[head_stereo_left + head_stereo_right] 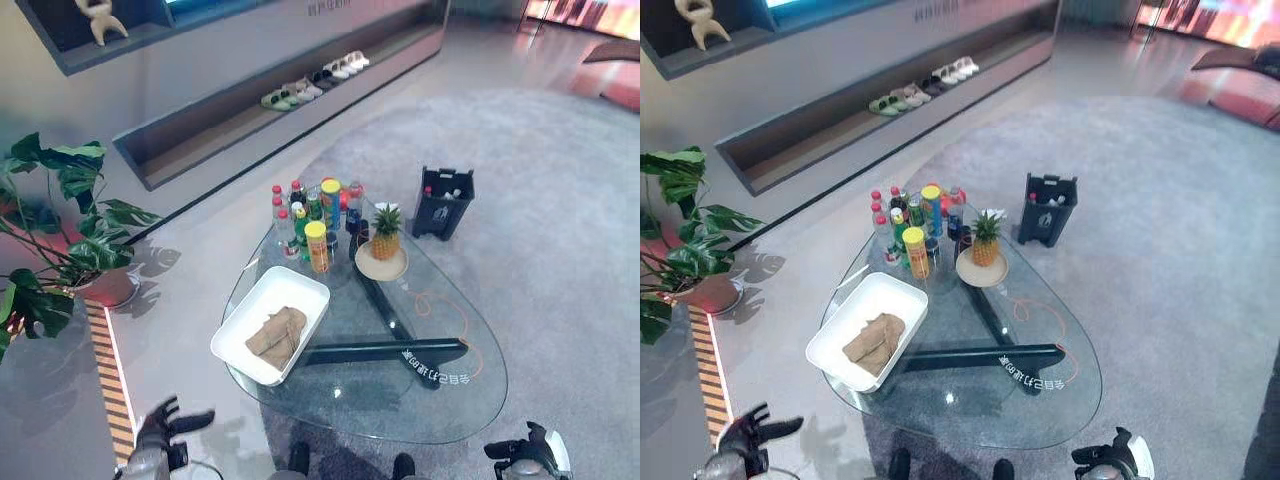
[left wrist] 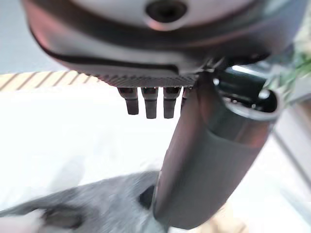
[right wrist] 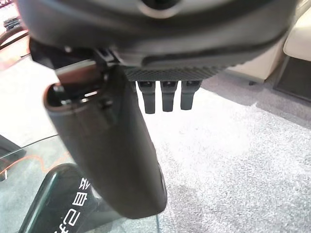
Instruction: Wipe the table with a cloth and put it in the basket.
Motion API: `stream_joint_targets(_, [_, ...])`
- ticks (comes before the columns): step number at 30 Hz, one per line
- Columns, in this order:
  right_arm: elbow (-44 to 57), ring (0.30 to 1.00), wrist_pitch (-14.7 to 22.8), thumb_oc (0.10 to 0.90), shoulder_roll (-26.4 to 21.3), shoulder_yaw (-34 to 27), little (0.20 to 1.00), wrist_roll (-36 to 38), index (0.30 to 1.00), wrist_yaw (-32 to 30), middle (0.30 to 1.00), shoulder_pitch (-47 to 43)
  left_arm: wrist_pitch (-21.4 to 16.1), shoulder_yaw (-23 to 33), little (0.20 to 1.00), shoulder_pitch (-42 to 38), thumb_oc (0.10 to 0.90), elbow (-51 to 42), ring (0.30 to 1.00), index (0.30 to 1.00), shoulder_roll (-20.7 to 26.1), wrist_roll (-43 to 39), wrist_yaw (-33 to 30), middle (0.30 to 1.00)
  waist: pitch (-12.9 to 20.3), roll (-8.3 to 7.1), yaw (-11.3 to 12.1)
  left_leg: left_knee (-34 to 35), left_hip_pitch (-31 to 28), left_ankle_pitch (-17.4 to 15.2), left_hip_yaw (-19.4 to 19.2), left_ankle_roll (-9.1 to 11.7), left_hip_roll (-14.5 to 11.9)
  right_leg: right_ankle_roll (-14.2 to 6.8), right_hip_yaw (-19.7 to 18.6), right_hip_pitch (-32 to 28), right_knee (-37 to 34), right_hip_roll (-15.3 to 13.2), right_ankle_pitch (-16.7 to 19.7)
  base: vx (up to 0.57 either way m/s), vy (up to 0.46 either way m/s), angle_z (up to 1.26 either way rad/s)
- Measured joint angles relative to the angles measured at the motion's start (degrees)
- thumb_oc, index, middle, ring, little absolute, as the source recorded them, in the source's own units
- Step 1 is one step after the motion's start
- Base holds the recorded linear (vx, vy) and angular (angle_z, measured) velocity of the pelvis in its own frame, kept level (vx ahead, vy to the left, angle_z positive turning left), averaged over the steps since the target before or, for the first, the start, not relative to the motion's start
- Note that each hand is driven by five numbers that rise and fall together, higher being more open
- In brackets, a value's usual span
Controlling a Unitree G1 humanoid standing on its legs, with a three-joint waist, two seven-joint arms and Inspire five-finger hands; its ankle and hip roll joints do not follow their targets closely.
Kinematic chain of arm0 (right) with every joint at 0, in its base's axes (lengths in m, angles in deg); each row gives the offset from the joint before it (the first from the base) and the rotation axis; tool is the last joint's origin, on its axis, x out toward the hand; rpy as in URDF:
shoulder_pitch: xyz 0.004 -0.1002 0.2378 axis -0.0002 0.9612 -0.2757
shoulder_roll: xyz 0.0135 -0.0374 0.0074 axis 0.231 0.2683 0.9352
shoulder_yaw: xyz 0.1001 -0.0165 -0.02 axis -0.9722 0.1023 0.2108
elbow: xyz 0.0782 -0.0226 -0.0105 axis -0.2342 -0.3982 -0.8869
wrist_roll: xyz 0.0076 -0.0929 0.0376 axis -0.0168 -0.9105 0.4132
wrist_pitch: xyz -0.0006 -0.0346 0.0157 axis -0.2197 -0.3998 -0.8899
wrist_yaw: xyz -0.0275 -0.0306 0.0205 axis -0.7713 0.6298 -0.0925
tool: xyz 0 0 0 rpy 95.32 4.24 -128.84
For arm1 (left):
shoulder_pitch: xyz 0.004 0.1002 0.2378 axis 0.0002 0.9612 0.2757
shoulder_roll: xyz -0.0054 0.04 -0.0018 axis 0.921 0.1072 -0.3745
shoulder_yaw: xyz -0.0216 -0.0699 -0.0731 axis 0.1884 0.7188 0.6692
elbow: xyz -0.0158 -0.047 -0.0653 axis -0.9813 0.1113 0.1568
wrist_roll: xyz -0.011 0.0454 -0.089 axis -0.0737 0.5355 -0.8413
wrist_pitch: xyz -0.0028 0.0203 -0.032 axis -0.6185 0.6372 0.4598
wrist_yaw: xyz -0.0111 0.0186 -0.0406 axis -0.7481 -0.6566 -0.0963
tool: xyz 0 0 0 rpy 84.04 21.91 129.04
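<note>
Rounded triangular glass table (image 1: 440,400) on a grey carpet, seen from above. A folded brown cloth (image 1: 277,333) is seen lying inside a white rectangular basket (image 1: 240,325) at the table's near-left part; the cloth is untouched by either hand. Behind the basket, a cluster of bottles (image 1: 315,215) and a pineapple (image 1: 386,232) on a round plate (image 1: 381,268) are set at the far end. The left hand (image 1: 160,428) is held low off the table's near-left edge, the right hand (image 1: 1110,460) off its near-right edge; both are shown with fingers straight and nothing held. Judged from this arrangement, no grasp is in hand: whether wiping is finished or not yet begun cannot be told.
</note>
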State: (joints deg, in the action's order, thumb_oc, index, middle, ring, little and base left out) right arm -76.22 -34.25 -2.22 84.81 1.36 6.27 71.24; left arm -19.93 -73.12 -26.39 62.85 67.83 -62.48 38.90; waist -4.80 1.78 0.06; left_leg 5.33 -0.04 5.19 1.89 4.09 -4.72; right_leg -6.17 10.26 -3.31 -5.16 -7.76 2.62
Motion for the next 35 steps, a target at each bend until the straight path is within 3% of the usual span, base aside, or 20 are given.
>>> stream_joint_targets(3, [-0.62, 0.900, -0.01, 0.800, 0.02, -0.04, 0.900, -0.41, 0.900, 1.54, 0.900, 1.22, 0.39, 0.04, 0.900, 1.64, 0.800, 0.75, 0.900, 0.900, -2.20, 1.93, 1.10, 0.900, 1.29, 0.46, 0.00, 0.02, -0.21, -0.20, -0.36, 0.24, -0.40, -0.08, 0.01, -0.26, -0.10, 0.08, -0.05, 0.03, 0.019, -0.06])
stream_joint_targets(10, [-1.79, 0.900, 0.02, 0.800, 0.71, 0.55, 0.900, -2.53, 0.900, 4.78, 0.900, 3.02, 5.05, -0.57, 0.900, 2.22, 0.800, 1.99, 0.900, 0.900, -5.41, 6.40, 3.96, 0.900, 2.40, 1.29, 0.09, 0.02, -0.90, -0.27, -1.21, 0.28, -0.86, 0.03, -1.05, -0.46, -0.12, 0.40, 0.02, 0.02, 0.021, -0.07])
stream_joint_targets(18, [-1.99, 0.900, -0.25, 0.800, 2.89, 3.02, 0.900, -6.80, 0.900, 8.23, 0.900, 3.84, 6.78, -2.76, 0.900, 2.46, 0.800, 2.18, 0.900, 0.900, -6.38, 8.99, 5.04, 0.900, 2.66, 0.09, -0.14, 0.00, -1.87, -0.17, -1.61, 0.05, -0.88, 0.20, -1.18, -0.92, -0.11, 0.66, 0.16, 0.01, 0.005, -0.01])
stream_joint_targets(35, [-4.43, 0.900, -7.91, 0.800, 3.78, 5.19, 0.900, -7.28, 0.900, 19.26, 0.900, 3.82, 6.77, -4.86, 0.900, 3.56, 0.800, 2.19, 0.900, 0.900, -6.71, 11.00, 5.17, 0.900, 3.90, 0.26, 0.47, 0.02, -2.05, -0.52, -1.80, 0.08, -1.24, 0.15, -1.26, -1.21, -0.12, 0.46, 0.11, 0.02, -0.002, 0.00])
